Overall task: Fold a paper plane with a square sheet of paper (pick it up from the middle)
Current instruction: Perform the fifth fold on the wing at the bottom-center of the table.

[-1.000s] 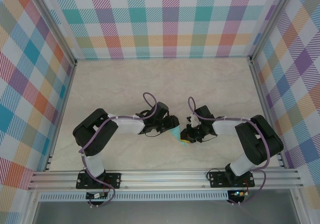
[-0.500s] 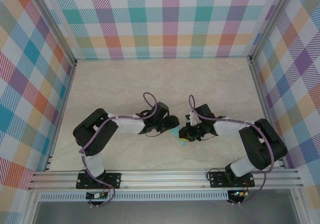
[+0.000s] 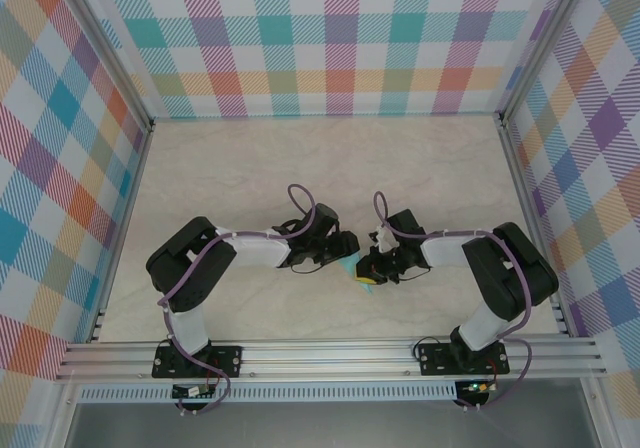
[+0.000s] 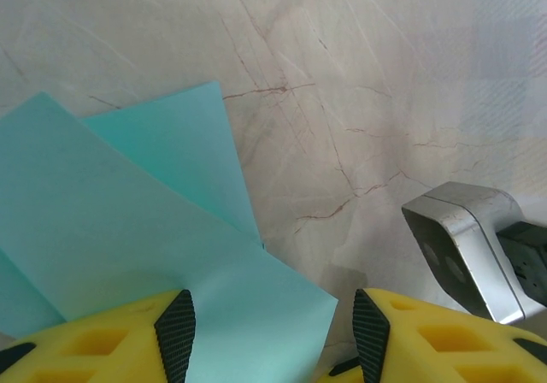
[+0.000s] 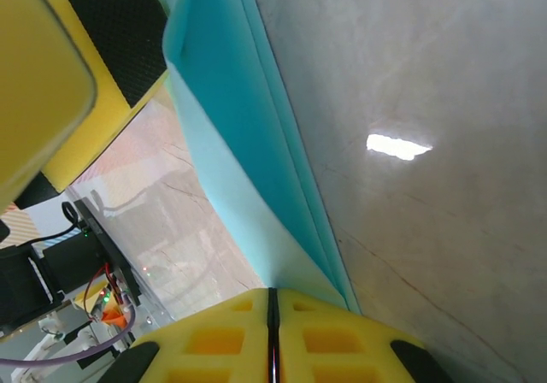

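Right jaws pressed tight together, pinching one end of the teal paper sheet. The sheet runs out ahead of them in stacked folded layers, toward the left arm's yellow finger. Left jaws stand about half apart and clamp nothing. Their black pads sit either side of the sheet, which spreads ahead of them and off to their left on the marble desk, one layer overlapping another. From above, both jaws sit nearly tip to tip, with the paper showing in the gap between them.

Black-white arms, purple cables, yellow claws
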